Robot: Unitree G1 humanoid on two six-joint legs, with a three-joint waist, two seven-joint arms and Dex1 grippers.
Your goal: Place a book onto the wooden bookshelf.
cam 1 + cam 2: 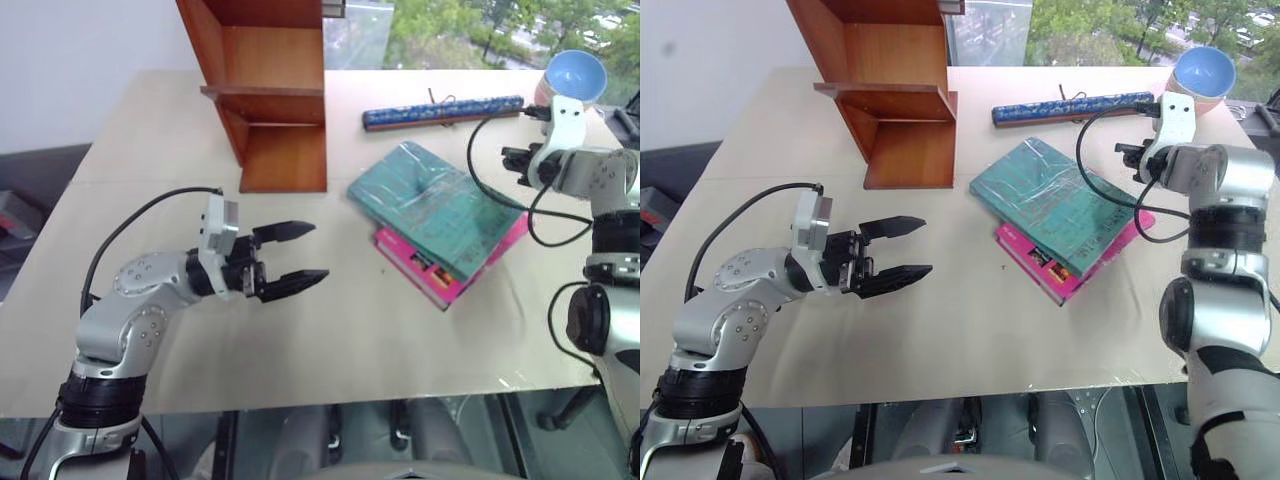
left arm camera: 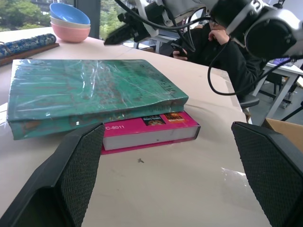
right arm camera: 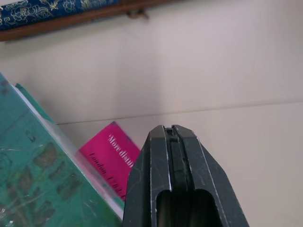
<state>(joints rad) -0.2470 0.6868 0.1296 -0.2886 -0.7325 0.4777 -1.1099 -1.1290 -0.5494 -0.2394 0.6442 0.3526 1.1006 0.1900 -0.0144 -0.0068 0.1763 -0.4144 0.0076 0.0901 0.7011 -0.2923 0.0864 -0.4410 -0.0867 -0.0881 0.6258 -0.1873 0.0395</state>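
The teal-green book (image 1: 435, 205) lies flat on top of a bright pink book (image 1: 445, 280), right of the table's middle. At the back, left of the books, stands the reddish-brown wooden bookshelf (image 1: 270, 90). My left gripper (image 1: 305, 252) hangs open over the table, left of the books and pointing toward them, with nothing between its fingers (image 2: 71, 175). My right gripper (image 1: 1128, 156) is shut and empty, just past the books' far right corner; its joined fingertips (image 3: 171, 135) sit above the pink book's corner (image 3: 113, 161).
A long blue patterned roll (image 1: 442, 110) lies behind the books. Stacked blue and pink bowls (image 1: 575, 78) stand at the back right corner. A person in dark clothes (image 2: 227, 52) sits beyond the table's right side. The table's front edge (image 1: 300, 400) is near.
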